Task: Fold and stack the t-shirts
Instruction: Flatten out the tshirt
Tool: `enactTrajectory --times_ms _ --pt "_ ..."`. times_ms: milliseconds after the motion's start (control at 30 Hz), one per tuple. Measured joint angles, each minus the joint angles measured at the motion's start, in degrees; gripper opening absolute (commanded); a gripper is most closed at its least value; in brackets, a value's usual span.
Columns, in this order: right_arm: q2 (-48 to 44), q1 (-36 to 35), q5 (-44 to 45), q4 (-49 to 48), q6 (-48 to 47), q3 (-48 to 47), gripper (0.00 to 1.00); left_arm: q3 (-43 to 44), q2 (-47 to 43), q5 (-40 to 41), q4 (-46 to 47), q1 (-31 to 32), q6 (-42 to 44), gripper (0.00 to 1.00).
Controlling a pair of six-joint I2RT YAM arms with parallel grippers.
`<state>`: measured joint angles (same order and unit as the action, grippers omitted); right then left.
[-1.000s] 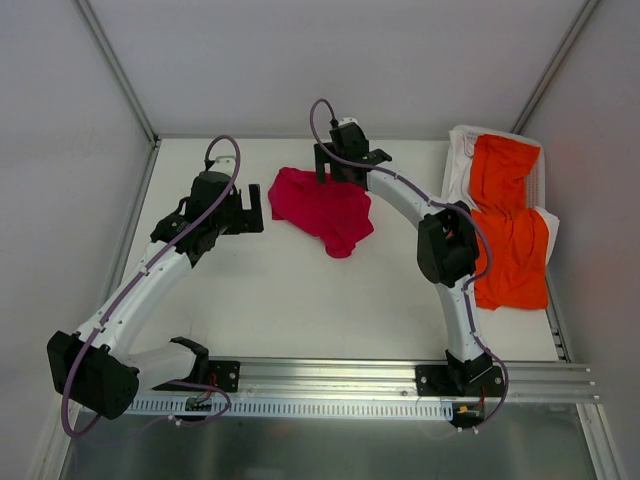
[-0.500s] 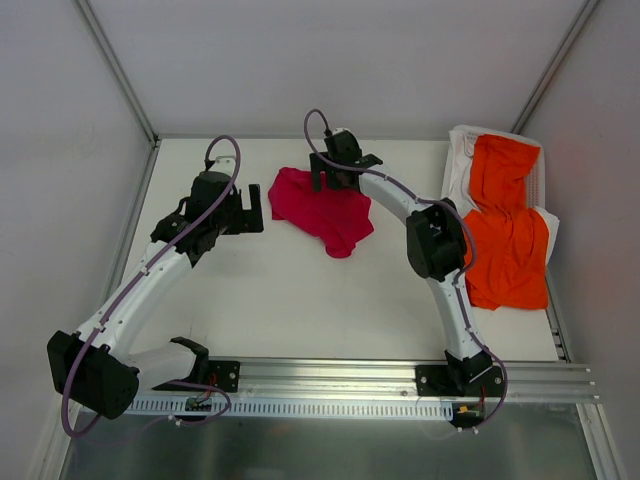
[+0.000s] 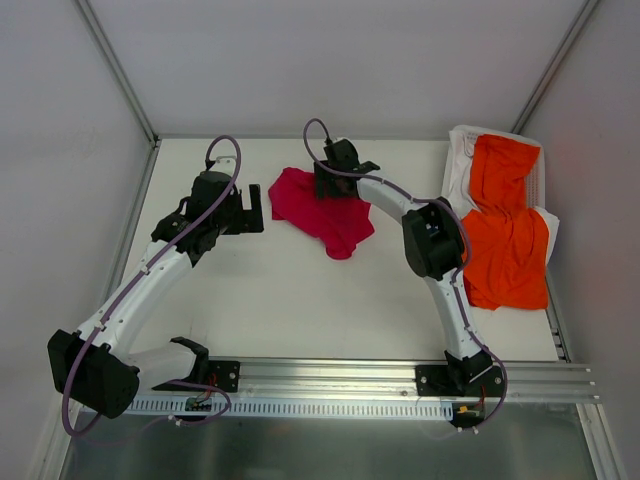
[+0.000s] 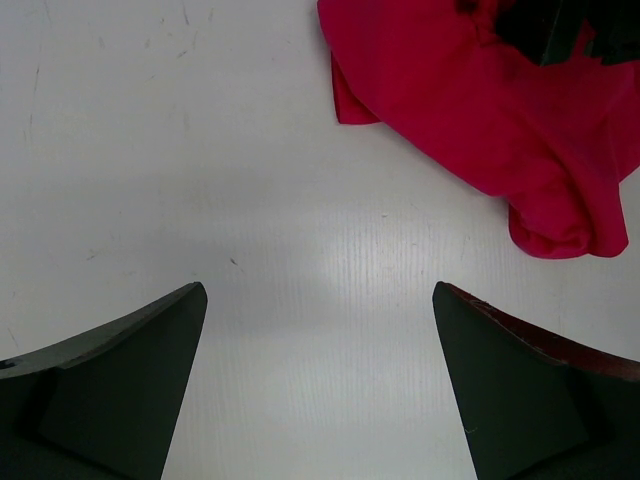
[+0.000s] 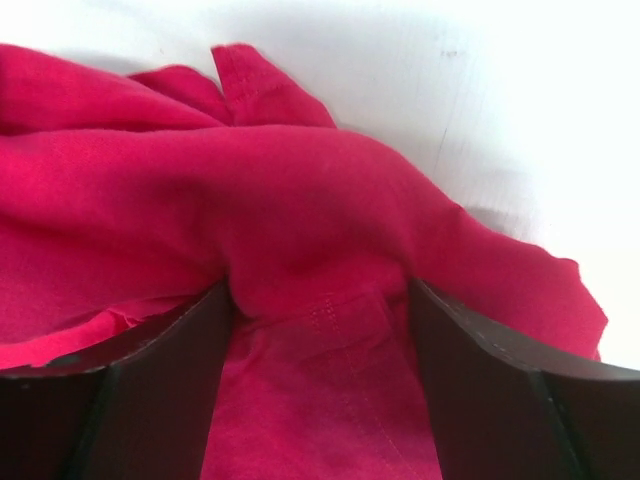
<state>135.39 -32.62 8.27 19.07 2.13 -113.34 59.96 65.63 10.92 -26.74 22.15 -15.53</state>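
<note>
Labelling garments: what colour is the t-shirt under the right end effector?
Crimson, a pinkish red; the t-shirt shows best in the right wrist view.

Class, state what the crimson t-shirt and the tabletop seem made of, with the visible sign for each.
Crimson t-shirt: soft matte cloth, likely cotton knit; it drapes in folds and shows a stitched hem. Tabletop: hard, smooth white board, faintly glossy; soft glare and fine scuffs show.

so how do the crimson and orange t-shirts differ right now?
The crimson t-shirt is bunched in a compact heap at centre; the orange t-shirt sprawls longer at far right, over something white. The right gripper straddles the crimson one; no gripper touches the orange one. Both are unfolded and unstacked.
</note>
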Motion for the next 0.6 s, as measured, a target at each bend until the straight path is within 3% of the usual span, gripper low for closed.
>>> enactTrajectory --times_ms 533,600 --pt "-7.17 -1.31 4.07 1.57 0.35 6.34 0.63 0.0 0.0 -0.22 -0.02 0.0 0.0 0.99" --pt "-8.74 -1.81 5.22 2.34 0.17 6.4 0.54 0.0 0.0 -0.31 0.0 0.0 0.0 0.99"
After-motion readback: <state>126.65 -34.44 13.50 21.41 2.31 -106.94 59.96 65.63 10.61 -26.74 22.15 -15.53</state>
